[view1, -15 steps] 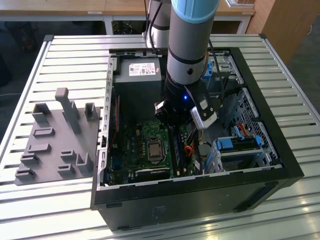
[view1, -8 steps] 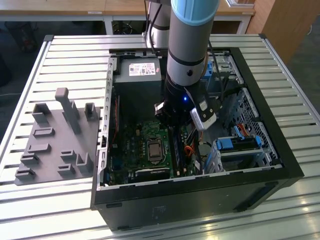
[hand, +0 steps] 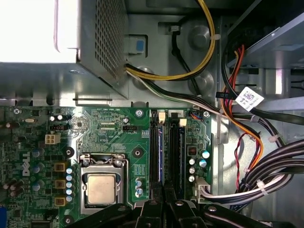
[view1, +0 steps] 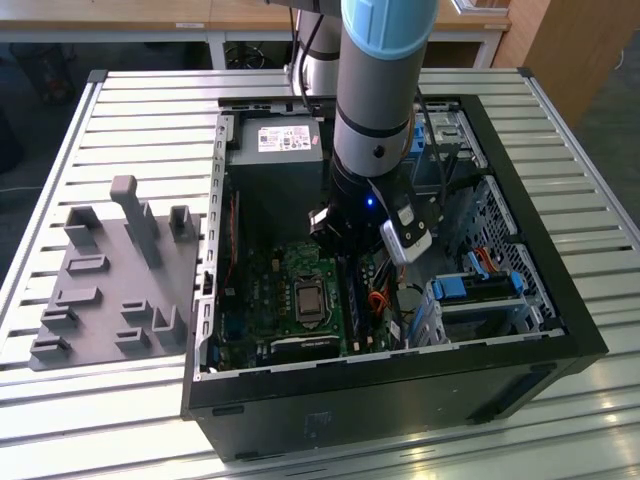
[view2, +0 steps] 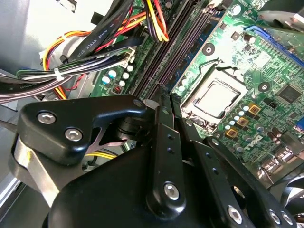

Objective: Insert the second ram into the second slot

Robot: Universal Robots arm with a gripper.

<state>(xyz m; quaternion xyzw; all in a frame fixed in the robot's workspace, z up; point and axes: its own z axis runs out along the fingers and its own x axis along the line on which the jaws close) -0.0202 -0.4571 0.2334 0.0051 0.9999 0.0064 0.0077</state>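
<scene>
A slatted metal tabletop [view1: 130, 110] carries an open black computer case [view1: 400, 390], lying on its side, with a grey moulded tray [view1: 100, 290] beside it on the exterior view's left. Inside, the second ram [hand: 162, 156] shows in the first wrist view as a thin blue strip standing edge-on in the bank of memory slots [hand: 174, 152] on the green motherboard [hand: 114, 128]. One end of it runs in beneath the tool [hand: 165, 209], which hangs directly over the slots. The tool's fingers [view2: 164, 142] are drawn narrow, nearly together; whether they touch the stick I cannot tell. The processor socket [hand: 101, 187] sits just beside the slots. A white printed label [view1: 283, 138] marks the power supply [view1: 275, 165], and a small white tag [hand: 249, 99] hangs on a cable; their print is too small to tell.
</scene>
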